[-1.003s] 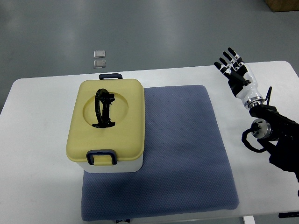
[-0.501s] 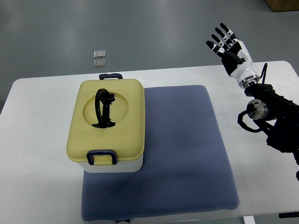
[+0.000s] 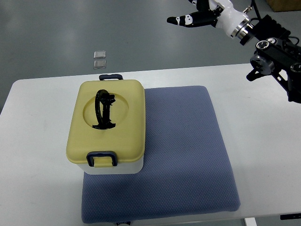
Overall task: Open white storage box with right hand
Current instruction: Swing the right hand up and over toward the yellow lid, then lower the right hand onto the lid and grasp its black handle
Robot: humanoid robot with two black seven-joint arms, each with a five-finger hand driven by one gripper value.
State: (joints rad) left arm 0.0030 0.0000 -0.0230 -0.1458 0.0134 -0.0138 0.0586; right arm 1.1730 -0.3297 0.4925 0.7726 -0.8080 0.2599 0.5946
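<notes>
You won't find any readable text, labels, brand marks or numbers here. The storage box (image 3: 106, 127) shows a plain yellow lid with no print, and the blue mat (image 3: 183, 155) just right of the box is unmarked too. The two small squares (image 3: 99, 60) on the floor beyond the box are too small to tell if they carry any marking.
</notes>
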